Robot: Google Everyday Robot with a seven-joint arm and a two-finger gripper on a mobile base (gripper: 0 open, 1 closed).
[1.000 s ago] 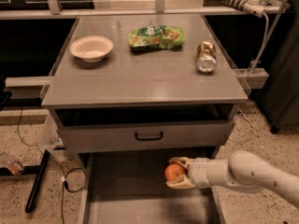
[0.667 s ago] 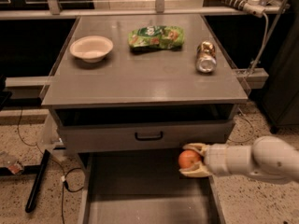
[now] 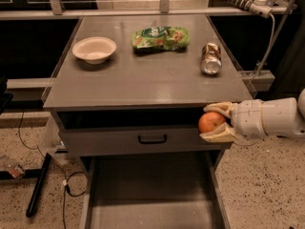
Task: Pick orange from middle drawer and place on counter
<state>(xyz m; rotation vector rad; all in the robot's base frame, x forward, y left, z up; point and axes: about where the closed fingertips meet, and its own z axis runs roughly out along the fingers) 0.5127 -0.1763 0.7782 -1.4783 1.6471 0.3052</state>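
Note:
My gripper reaches in from the right and is shut on the orange, one tan finger above it and one below. It holds the orange in front of the cabinet's right front corner, just below the counter edge and well above the open middle drawer. The drawer's grey floor shows nothing on it.
On the counter stand a white bowl at back left, a green snack bag at back centre and a dented metal can at right. A grey drawer front with a black handle sits under the counter. Cables lie on the floor at left.
My gripper has lifted the orange up out of the middle drawer and to the right, from the drawer floor to the level of the counter's front edge.

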